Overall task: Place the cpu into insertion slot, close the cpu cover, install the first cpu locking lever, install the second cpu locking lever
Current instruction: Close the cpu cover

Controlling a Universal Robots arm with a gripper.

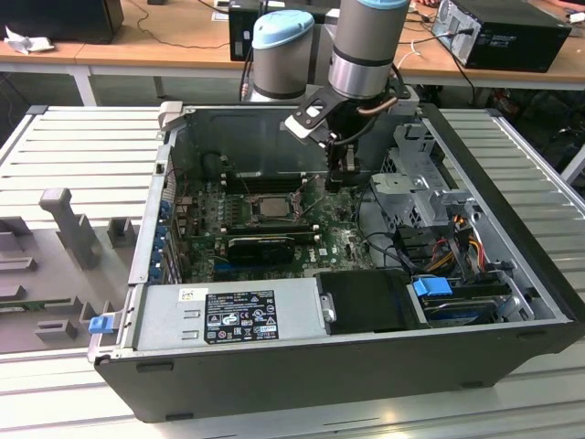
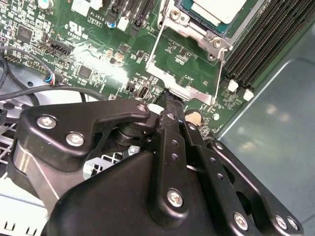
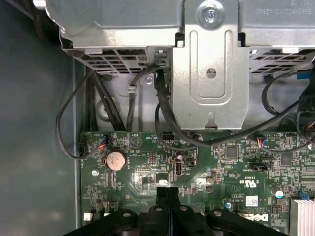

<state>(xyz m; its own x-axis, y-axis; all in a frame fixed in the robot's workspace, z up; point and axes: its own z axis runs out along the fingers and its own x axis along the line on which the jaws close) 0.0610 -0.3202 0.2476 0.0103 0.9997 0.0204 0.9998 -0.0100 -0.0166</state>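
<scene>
Silvery, the cpu (image 1: 271,207) lies face up in the insertion slot (image 1: 243,208) on the green motherboard (image 1: 206,218) inside the open computer case (image 1: 366,366). I see my gripper (image 1: 341,178) hanging just above the board, near the slot on the exterior view's right, clear of the chip. Its jaws are pressed together with nothing between them in both wrist views; the fingertips (image 3: 162,194) sit over small board parts.

The computer case (image 1: 366,366) lies on the bench (image 1: 55,146); the motherboard (image 1: 206,219) lies inside it; the cpu (image 1: 271,208) sits in the insertion slot (image 1: 250,205) at the board's middle; the end effector (image 1: 343,178) hangs over the board, at the exterior view's right of the slot.
</scene>
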